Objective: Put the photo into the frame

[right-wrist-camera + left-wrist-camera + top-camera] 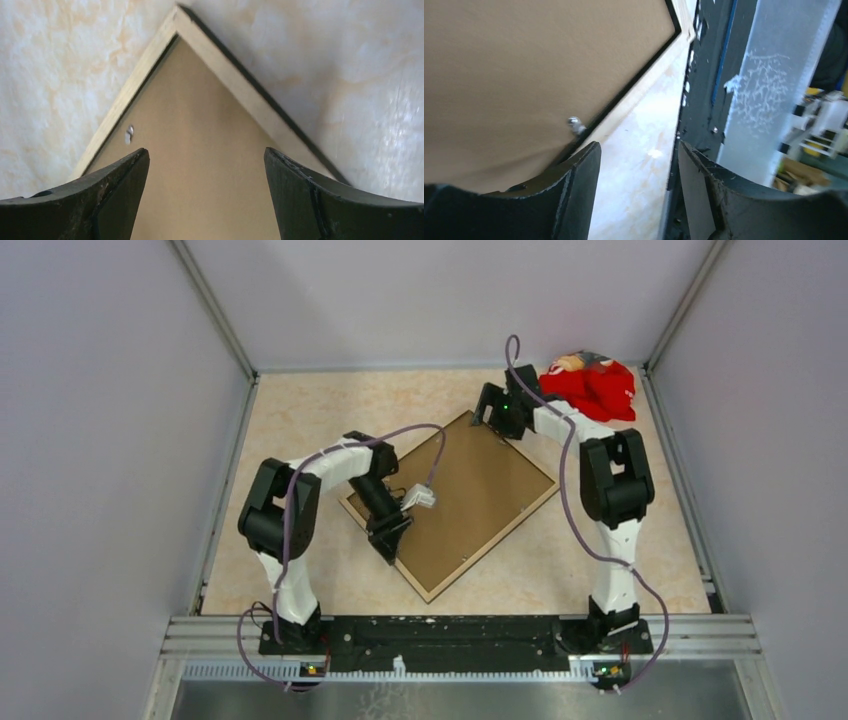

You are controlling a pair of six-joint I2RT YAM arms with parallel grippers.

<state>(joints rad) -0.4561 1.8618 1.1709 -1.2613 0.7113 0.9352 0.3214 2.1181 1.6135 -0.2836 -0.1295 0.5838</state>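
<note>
The frame (495, 543) lies face down on the table, turned like a diamond, its tan wood back up. The brown backing board (470, 500) sits inside it. The photo is hidden. My left gripper (388, 540) is open and empty at the frame's lower left edge; in its wrist view (639, 147) the frame's edge (634, 100), the board (524, 65) and a metal tab (574, 122) show. My right gripper (487, 410) is open and empty over the frame's far corner; its wrist view (206, 152) shows the corner (235, 70), the board (200, 125) and a tab (129, 133).
A red cloth item (592, 385) lies at the back right corner beside the right arm. The black base rail (450, 630) runs along the near edge and shows in the left wrist view (704, 75). Grey walls enclose the table on three sides.
</note>
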